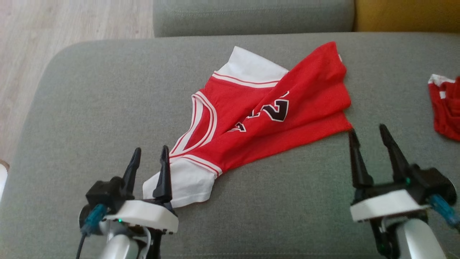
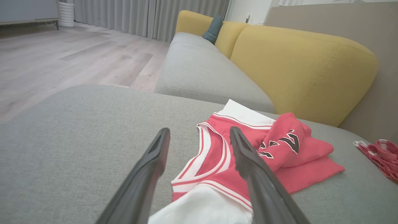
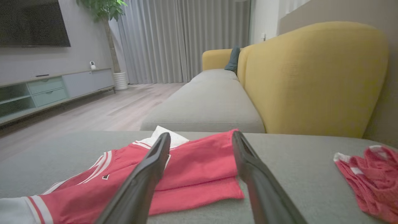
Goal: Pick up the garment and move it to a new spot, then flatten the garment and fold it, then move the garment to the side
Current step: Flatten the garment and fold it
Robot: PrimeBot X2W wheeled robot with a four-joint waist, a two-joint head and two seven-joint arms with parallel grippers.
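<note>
The garment [image 1: 258,111] is a red jersey with white sleeves, white trim and black numbers, lying creased and partly folded over on the grey seat cushion [image 1: 90,108]. My left gripper [image 1: 149,154] stands open at the near white sleeve, one finger over the sleeve's edge, holding nothing. In the left wrist view the garment [image 2: 217,161] lies between and beyond the open left gripper [image 2: 199,137]. My right gripper [image 1: 366,133] is open just off the garment's near right corner, empty. The right wrist view has the garment [image 3: 192,174] under the spread right gripper [image 3: 200,140].
A second red and white cloth [image 1: 445,108] lies at the cushion's right edge. Another grey cushion [image 1: 251,16] and a yellow backrest [image 1: 406,14] lie beyond. Wooden floor [image 1: 54,36] is off the cushion's left side.
</note>
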